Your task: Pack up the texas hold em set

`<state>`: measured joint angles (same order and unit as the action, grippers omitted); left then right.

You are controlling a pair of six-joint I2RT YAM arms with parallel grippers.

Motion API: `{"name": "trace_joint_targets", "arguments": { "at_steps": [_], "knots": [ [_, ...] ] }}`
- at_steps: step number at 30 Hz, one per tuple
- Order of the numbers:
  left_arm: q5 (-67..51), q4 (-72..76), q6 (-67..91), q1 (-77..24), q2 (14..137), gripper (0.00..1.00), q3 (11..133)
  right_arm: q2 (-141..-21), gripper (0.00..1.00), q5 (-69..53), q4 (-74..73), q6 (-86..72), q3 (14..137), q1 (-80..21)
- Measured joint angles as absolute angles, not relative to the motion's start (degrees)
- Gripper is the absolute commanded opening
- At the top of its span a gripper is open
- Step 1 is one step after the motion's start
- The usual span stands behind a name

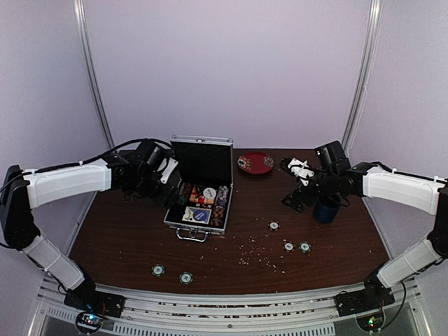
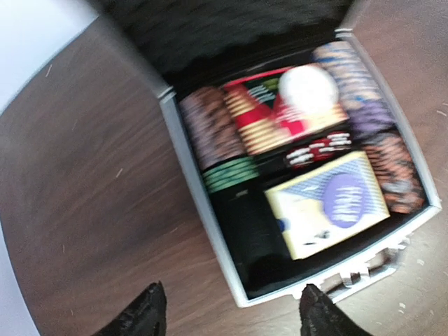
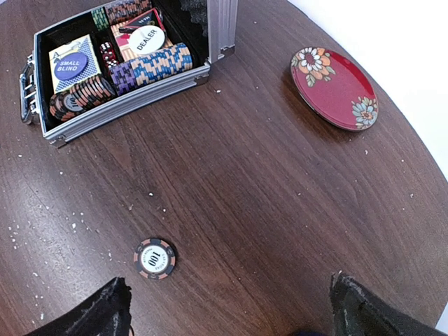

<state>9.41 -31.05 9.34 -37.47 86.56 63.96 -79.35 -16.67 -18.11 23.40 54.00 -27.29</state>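
The silver case [image 1: 199,203] stands open at the table's middle, lid up, holding rows of chips, a card deck and red dice. In the left wrist view the case [image 2: 210,217] shows blurred, with chips, a blue-and-cream deck [image 2: 329,203] and an empty black slot. My left gripper [image 2: 231,315] is open and empty over the case's near left corner. My right gripper [image 3: 227,308] is open and empty above bare table, a loose 100 chip [image 3: 155,258] just ahead of its left finger. Several loose chips lie on the table, such as [image 1: 274,226], [image 1: 289,246], [image 1: 159,269].
A red floral plate [image 1: 255,162] sits at the back, also in the right wrist view [image 3: 334,87]. A dark blue mug [image 1: 326,208] stands under my right arm. Crumbs are scattered over the brown table [image 1: 231,255].
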Motion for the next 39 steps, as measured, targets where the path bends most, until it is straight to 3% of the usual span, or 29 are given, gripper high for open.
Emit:
{"name": "trace_joint_targets", "arguments": {
  "at_steps": [7, 13, 29, 39],
  "knots": [
    [7.44, -27.16, 13.69, -25.52, 88.84, 0.45, 58.50, -79.48, 0.96, -16.56, -18.20, 23.81, 54.00, -27.29],
    [4.43, -23.79, 15.14, -23.59, 95.83, 0.29, 58.78, -79.50, 0.95, -16.43, -18.17, 23.86, 54.00, -27.29],
    [-5.08, -20.82, 14.31, -24.03, 100.53, 0.29, 59.02, -80.29, 0.94, -16.21, -18.20, 24.05, 54.00, -27.29],
    [-5.13, -21.06, 12.25, -25.69, 101.62, 0.31, 59.07, -80.49, 0.93, -16.23, -18.26, 24.14, 54.00, -27.29]
  ]
}}
